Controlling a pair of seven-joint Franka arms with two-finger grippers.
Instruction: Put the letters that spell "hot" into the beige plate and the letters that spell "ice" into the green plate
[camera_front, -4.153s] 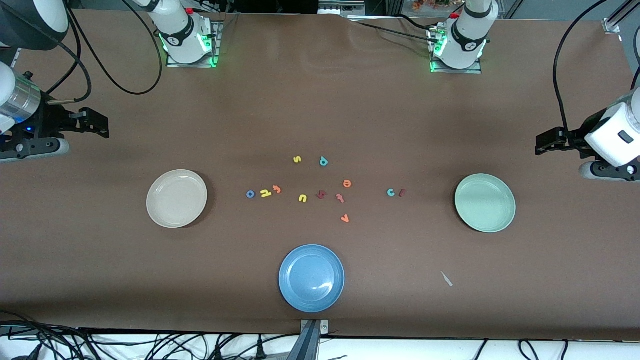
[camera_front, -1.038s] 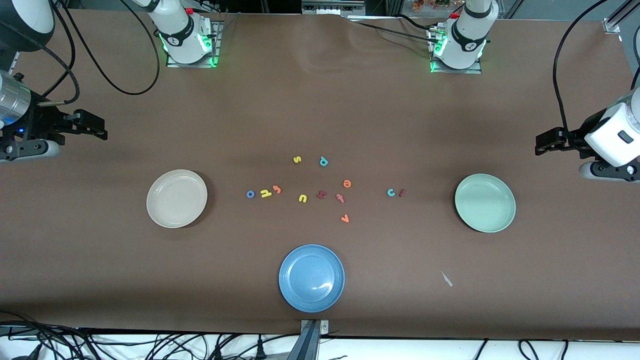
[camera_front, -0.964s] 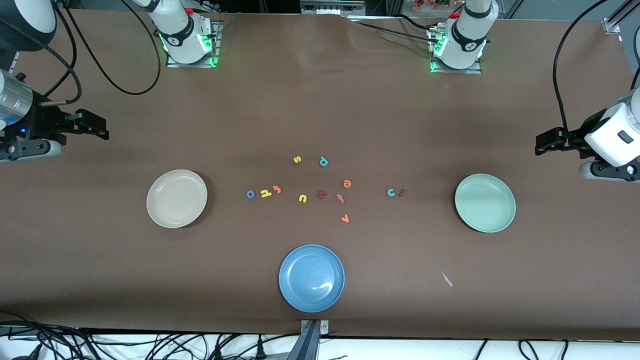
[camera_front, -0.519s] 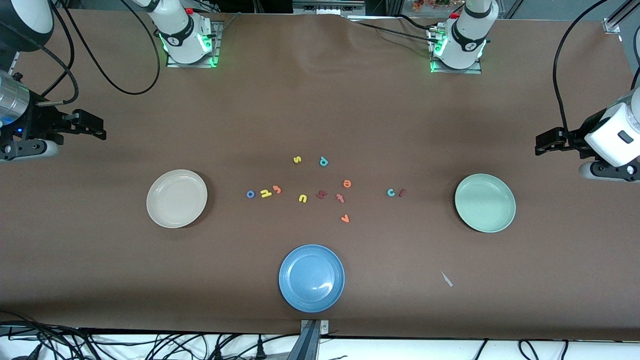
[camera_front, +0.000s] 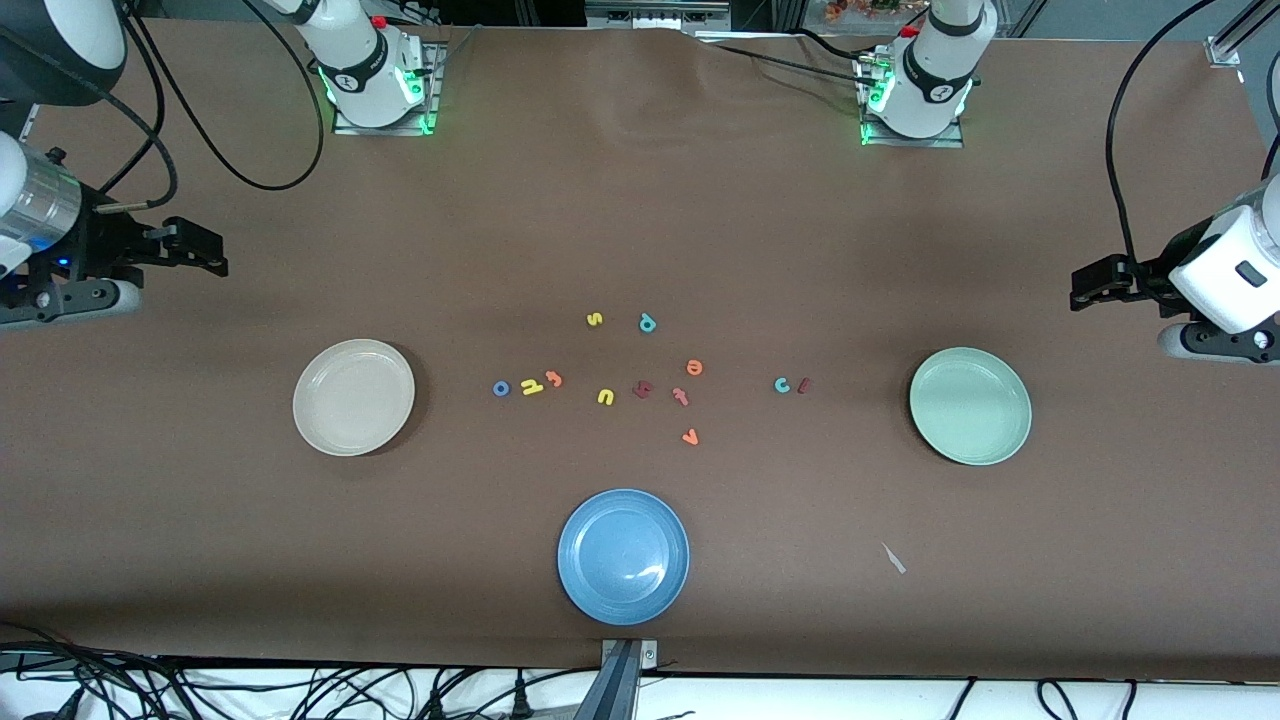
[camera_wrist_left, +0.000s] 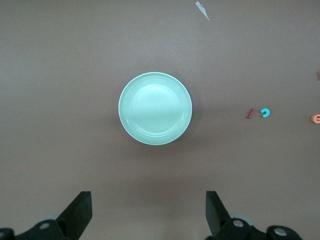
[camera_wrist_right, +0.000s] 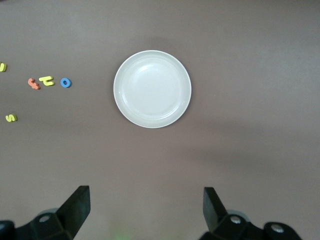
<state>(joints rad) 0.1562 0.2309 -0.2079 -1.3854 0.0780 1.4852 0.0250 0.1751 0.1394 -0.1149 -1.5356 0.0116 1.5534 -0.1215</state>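
Right gripper (camera_front: 205, 255) shifted slightly toward centre, open | left gripper (camera_front: 1085, 285) unchanged

The only things to read here are the loose foam letters lying on the brown table (camera_front: 640, 200). I can make out a blue "o" (camera_front: 501, 388), a yellow "h" (camera_front: 532, 387), a yellow "u" (camera_front: 605, 397), a yellow "s" (camera_front: 594, 319), a teal "p" (camera_front: 647, 322), an orange "e" (camera_front: 694, 367) and a teal "c" (camera_front: 782, 384). No label, brand or number on the plates or arms is legible.
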